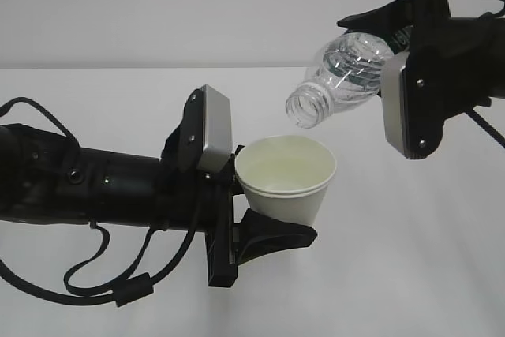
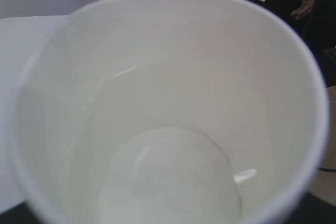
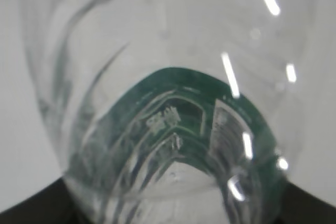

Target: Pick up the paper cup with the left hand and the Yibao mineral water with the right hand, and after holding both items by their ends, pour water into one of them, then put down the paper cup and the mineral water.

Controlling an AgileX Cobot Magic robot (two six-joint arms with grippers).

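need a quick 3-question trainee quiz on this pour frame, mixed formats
1. True or false: the mineral water bottle is tilted with its open mouth angled down toward the paper cup.
2. Which tool holds the paper cup? A) left tool B) right tool C) neither
3. Fill in: the bottle's label band is dark ____.

Key: 1 true; 2 A; 3 green.

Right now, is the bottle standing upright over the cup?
No, the Yibao mineral water is tipped over, its open mouth pointing down-left above the paper cup.
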